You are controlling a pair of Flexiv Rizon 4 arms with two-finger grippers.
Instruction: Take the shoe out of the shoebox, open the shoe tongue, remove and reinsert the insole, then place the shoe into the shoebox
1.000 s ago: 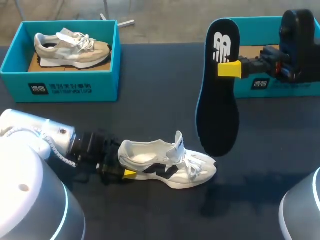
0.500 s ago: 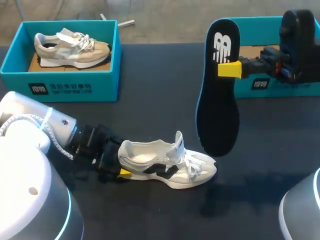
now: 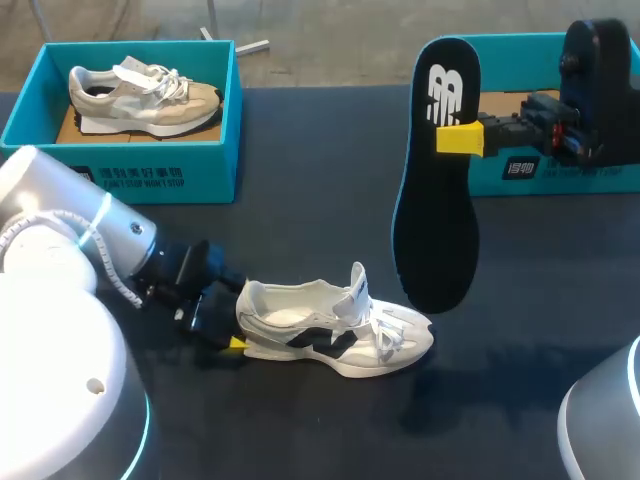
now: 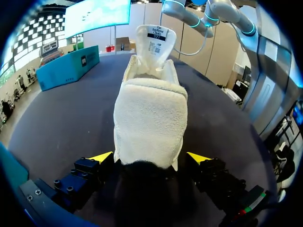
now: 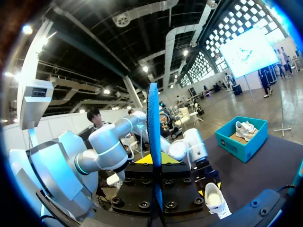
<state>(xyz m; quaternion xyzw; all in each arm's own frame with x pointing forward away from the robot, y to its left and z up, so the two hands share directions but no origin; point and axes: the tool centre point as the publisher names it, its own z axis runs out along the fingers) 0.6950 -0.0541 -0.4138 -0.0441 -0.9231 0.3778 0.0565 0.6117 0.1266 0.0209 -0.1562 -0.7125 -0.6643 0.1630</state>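
At the far left of the table [image 3: 310,170] we see the left box [image 3: 120,178], a teal one with a beige shoe [image 3: 145,98] lying in it, toe toward the middle. Nearer to us, our left arm [image 3: 90,240] comes in low over the table. Our left gripper [image 4: 150,156] sits at the heel of the white shoe [image 3: 335,325]. In the left wrist view its fingers [image 4: 102,157] stand wide, one out to each side of the fleecy heel, so we read it as not holding the shoe.

The shoe rests on its sole on the table, outside both boxes, with its heel toward our left arm and its toe toward the right. Its tongue [image 3: 357,285] stands pulled up from the loosened laces, and the pale inside is open to view.

Right of the shoe, and above the table, the dark insole [image 3: 437,180] hangs upright, heel end up and toe end down, near the toe of the shoe but apart from it. Our right gripper [image 3: 460,138] is clamped narrow on the insole's upper part. The right wrist view shows the insole edge-on between the two fingers. Behind it, at the far right, our right arm [image 3: 598,95] stands in front of the right box [image 3: 540,170], also teal; we cannot tell what it holds.
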